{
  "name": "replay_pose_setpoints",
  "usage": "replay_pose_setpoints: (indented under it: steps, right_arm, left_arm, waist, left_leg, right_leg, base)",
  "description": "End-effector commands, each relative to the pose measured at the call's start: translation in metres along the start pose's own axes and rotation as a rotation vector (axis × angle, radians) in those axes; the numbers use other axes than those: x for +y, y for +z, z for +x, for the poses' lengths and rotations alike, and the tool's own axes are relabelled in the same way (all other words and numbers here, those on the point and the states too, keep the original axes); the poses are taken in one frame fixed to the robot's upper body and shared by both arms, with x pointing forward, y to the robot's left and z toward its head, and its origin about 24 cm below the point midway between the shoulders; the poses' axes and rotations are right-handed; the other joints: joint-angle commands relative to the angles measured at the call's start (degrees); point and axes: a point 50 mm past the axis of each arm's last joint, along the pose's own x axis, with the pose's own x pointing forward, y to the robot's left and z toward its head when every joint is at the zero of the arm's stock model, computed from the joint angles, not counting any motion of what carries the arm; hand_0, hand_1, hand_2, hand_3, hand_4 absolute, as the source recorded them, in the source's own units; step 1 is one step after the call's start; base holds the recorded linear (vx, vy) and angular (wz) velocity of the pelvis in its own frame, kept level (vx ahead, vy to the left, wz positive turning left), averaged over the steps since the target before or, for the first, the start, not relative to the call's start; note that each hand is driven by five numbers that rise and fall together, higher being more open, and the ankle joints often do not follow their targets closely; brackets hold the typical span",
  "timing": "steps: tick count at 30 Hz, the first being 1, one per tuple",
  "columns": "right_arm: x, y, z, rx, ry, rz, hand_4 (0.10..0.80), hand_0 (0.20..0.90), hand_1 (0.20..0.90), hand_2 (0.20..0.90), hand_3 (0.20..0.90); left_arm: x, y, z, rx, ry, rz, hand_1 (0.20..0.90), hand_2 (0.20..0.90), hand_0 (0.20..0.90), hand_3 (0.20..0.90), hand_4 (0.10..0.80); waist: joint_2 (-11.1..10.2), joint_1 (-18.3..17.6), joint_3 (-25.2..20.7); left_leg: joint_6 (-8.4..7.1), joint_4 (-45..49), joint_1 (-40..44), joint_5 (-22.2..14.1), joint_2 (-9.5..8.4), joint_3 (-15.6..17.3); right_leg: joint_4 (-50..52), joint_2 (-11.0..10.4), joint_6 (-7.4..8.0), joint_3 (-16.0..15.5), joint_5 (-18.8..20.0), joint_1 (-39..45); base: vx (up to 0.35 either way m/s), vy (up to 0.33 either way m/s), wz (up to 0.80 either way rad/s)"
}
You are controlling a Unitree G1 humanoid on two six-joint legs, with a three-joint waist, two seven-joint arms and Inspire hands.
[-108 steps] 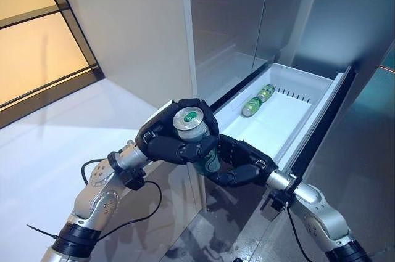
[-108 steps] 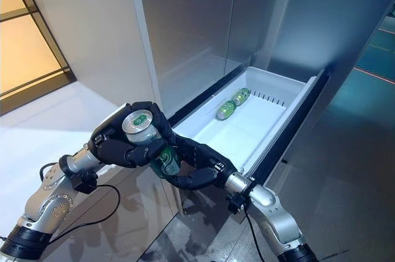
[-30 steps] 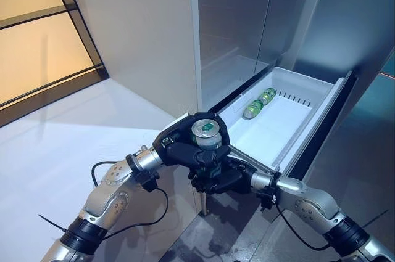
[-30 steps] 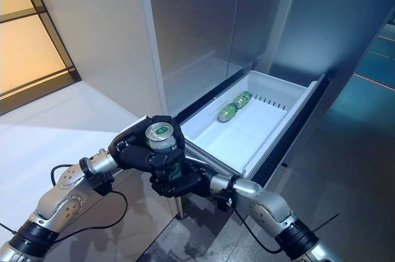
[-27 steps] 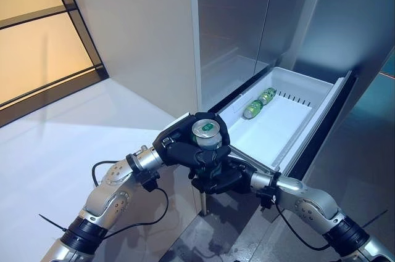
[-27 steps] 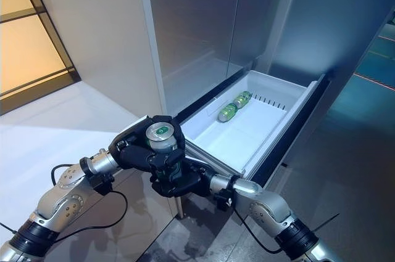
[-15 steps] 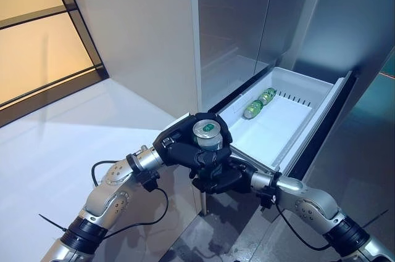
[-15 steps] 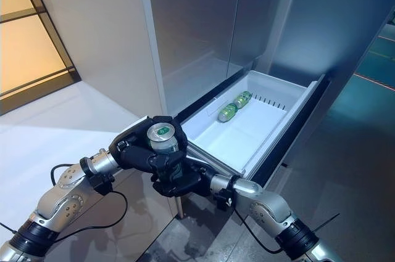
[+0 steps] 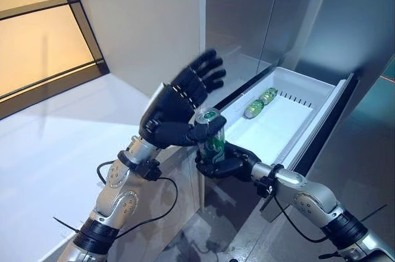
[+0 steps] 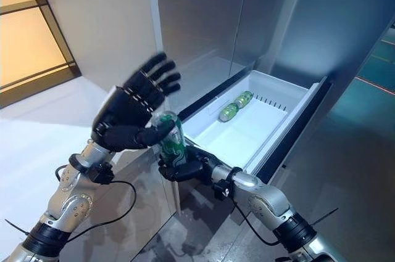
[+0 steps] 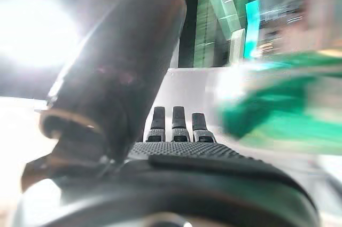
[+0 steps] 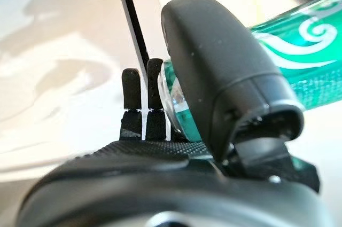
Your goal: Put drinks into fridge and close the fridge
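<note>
Right hand (image 9: pixel 225 164) grips green can (image 9: pixel 212 137) upright, just outside near corner of the open white fridge drawer (image 9: pixel 308 123). Left hand (image 9: pixel 179 103) spread open, fingers straight, beside can's top. Two green cans (image 9: pixel 258 103) lie at drawer's far end.

Left hand (image 9: pixel 176 105): mine was matt black, broad-backed, with segmented fingers that carried small pale dots.
Right hand (image 9: pixel 225 164): it had the same black casing, and its thumb (image 12: pixel 224 77) was a thick, rounded, finely speckled shell.
Fingertips (image 11: pixel 179 117): they were squared black pads above a ribbed palm edge.
Left arm (image 9: pixel 120 191): this was silver-grey metal with rounded housings, small screw holes and black collars.
Right arm (image 9: pixel 307 196): it was silver-grey too and ended in a black ribbed cuff.
Cable (image 9: pixel 174 193): a thin black loop ran from my left wrist.
</note>
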Motion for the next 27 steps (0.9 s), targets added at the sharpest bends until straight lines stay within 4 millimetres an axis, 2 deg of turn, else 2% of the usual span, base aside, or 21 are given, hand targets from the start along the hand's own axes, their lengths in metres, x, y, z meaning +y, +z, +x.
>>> replay_pose_setpoints:
  steps: [1, 7, 13, 17, 18, 24, 27]
  right_arm:
    - [-0.004, 0.126, -0.004, -0.560, -0.047, -0.056, 0.100, 0.300, 0.300, 0.300, 0.200]
    - [-0.030, 0.157, -0.015, -0.687, -0.277, -0.065, 0.100, 0.300, 0.300, 0.300, 0.200]
    - [-0.068, 0.195, -0.044, -0.786, -0.577, -0.193, 0.100, 0.300, 0.300, 0.300, 0.200]
    - [-0.099, 0.218, -0.074, -0.800, -0.793, -0.286, 0.100, 0.300, 0.300, 0.300, 0.200]
    - [-0.115, 0.225, -0.088, -0.789, -0.872, -0.307, 0.100, 0.300, 0.300, 0.300, 0.200]
    - [-0.154, 0.231, -0.123, -0.715, -1.067, -0.333, 0.100, 0.300, 0.300, 0.300, 0.200]
    - [-0.164, 0.229, -0.128, -0.659, -1.118, -0.362, 0.100, 0.300, 0.300, 0.300, 0.200]
  left_arm:
    - [0.000, 0.031, 0.030, -0.207, -0.029, 0.062, 0.900, 0.900, 0.900, 0.900, 0.800]
    - [0.007, 0.008, 0.030, -0.031, 0.025, 0.048, 0.900, 0.900, 0.900, 0.900, 0.800]
    - [0.007, -0.025, 0.022, 0.187, -0.003, -0.032, 0.900, 0.900, 0.900, 0.900, 0.800]
    - [-0.005, -0.054, 0.008, 0.365, -0.092, -0.146, 0.900, 0.900, 0.900, 0.900, 0.800]
    - [-0.013, -0.064, -0.001, 0.429, -0.137, -0.221, 0.900, 0.900, 0.900, 0.900, 0.800]
    - [-0.044, -0.092, -0.034, 0.596, -0.250, -0.513, 0.900, 0.900, 0.900, 0.900, 0.800]
    - [-0.058, -0.100, -0.048, 0.651, -0.282, -0.634, 0.900, 0.900, 0.900, 0.900, 0.800]
  waist:
    - [-1.5, 0.1, -3.5]
    - [-1.5, 0.3, -3.2]
    - [-1.2, 1.0, -3.0]
    - [-1.0, 1.6, -2.6]
    - [-1.0, 2.0, -2.5]
    - [-0.9, 3.4, -1.7]
    - [-0.7, 3.9, -1.2]
  left_leg:
    - [4.26, 2.2, -2.3, -3.4, -5.74, -3.7]
    - [4.10, 2.4, -2.3, -3.7, -5.63, -3.8]
    - [3.93, 2.6, -2.3, -3.8, -5.50, -3.7]
    - [3.91, 3.1, -2.5, -4.0, -5.55, -4.1]
    - [3.85, 3.2, -2.5, -4.0, -5.53, -4.3]
    - [3.45, 3.9, -3.2, -3.8, -5.52, -5.4]
    - [3.30, 4.0, -2.9, -4.2, -5.50, -6.0]
  right_leg:
    - [3.6, 1.5, 0.06, -5.4, -7.2, 1.6]
    - [3.8, 1.5, 0.06, -6.1, -7.4, 1.7]
    - [4.0, 1.6, -0.01, -6.7, -7.5, 1.9]
    - [4.4, 1.7, -0.20, -7.0, -7.7, 2.0]
    - [4.4, 1.7, -0.26, -7.1, -7.8, 2.1]
    - [4.9, 1.5, -0.48, -8.1, -8.1, 2.3]
    - [5.1, 1.4, -0.50, -8.6, -8.7, 2.8]
  base:
    - [0.000, 0.000, 0.00]
    - [0.000, 0.000, 0.00]
    - [0.008, 0.002, 0.08]
    - [0.036, 0.001, 0.05]
    - [0.050, -0.006, 0.06]
    - [0.062, -0.018, 0.16]
    - [0.065, -0.024, 0.19]
